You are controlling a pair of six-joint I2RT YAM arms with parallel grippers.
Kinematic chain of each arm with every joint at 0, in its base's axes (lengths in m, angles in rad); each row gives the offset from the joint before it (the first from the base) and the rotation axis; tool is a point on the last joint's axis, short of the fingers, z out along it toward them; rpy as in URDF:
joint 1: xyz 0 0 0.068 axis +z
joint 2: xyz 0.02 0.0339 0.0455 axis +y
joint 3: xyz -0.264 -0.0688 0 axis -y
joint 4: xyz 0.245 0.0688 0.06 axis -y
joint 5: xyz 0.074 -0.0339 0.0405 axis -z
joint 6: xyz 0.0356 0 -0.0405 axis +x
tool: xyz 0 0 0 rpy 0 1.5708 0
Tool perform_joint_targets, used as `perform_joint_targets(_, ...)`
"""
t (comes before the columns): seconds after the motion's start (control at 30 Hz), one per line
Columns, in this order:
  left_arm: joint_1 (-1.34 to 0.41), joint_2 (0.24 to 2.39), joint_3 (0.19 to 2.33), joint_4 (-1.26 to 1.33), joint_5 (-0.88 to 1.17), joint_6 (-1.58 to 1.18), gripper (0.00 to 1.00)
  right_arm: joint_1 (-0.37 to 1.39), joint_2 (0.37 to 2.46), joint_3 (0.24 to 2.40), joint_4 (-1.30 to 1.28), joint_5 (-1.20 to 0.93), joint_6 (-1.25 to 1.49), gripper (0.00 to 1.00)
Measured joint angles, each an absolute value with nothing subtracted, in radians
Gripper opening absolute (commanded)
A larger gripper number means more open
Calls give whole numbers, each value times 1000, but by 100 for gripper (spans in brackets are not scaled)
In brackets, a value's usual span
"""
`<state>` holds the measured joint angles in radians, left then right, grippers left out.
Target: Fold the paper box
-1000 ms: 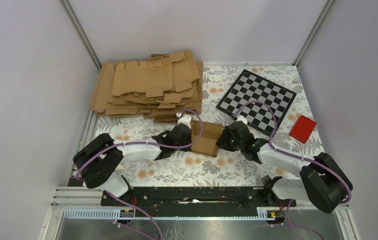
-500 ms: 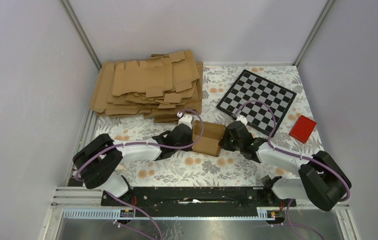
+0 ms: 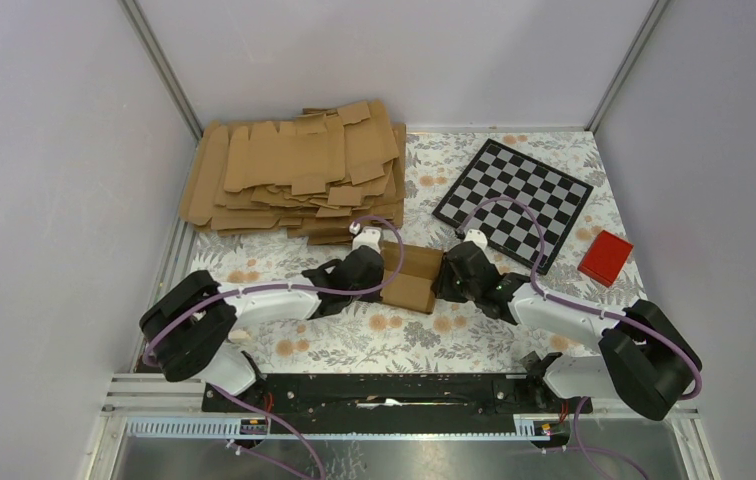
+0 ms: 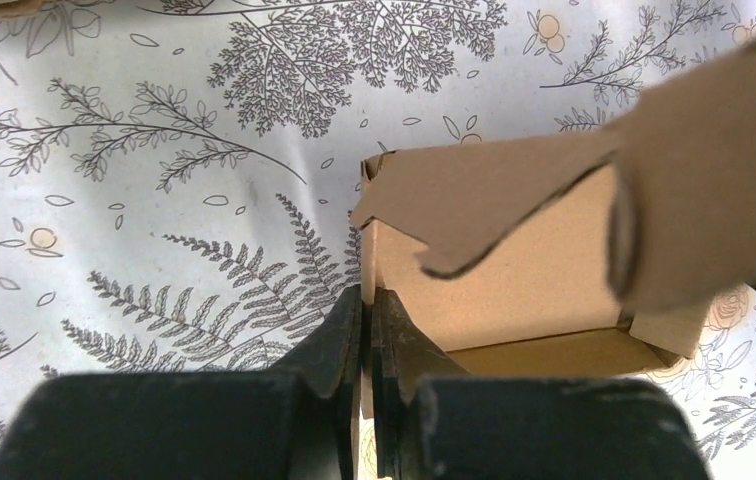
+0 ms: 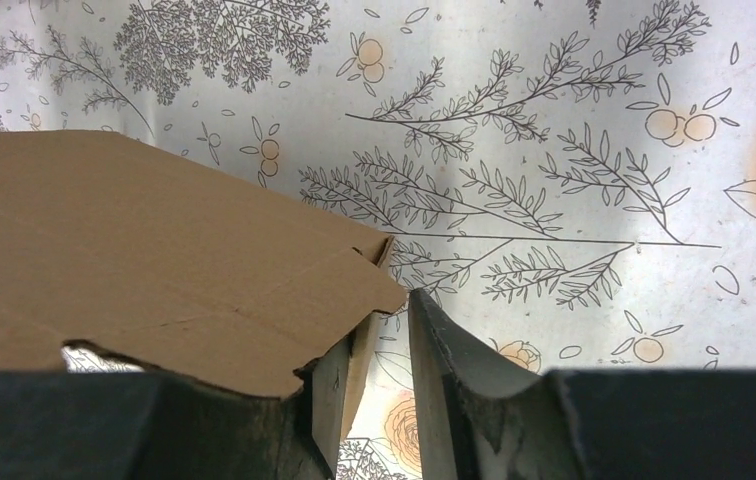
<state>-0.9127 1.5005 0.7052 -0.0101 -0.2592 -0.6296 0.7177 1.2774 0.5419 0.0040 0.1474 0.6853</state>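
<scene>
The paper box [image 3: 412, 276] is a small brown cardboard box, partly folded, on the floral cloth between my two grippers. My left gripper [image 3: 374, 270] is shut on the box's left wall; in the left wrist view its jaws [image 4: 367, 305] pinch the wall's edge, with the open box [image 4: 514, 270] and a loose flap beyond. My right gripper [image 3: 450, 274] is at the box's right end. In the right wrist view its jaws [image 5: 384, 335] stand slightly apart around a box wall [image 5: 154, 260], which lies against the left finger with a gap to the right one.
A big pile of flat cardboard blanks [image 3: 294, 172] lies at the back left. A checkerboard [image 3: 512, 200] lies at the back right, and a red block [image 3: 605, 257] is to its right. Grey walls enclose the table.
My right gripper has stayed in place, near the left gripper. The box between them looks narrower and has shifted slightly left.
</scene>
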Motion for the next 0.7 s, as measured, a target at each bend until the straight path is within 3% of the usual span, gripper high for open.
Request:
perform_joint_targets(0.37, -930, 1443, 707, -57, -273, -691, 0, 729, 1283, 542, 19, 194, 723, 4)
perform_joint_targets(0.7, -998, 1441, 726, -109, -411, -766, 0, 779, 1379, 619, -1, 335, 781, 2)
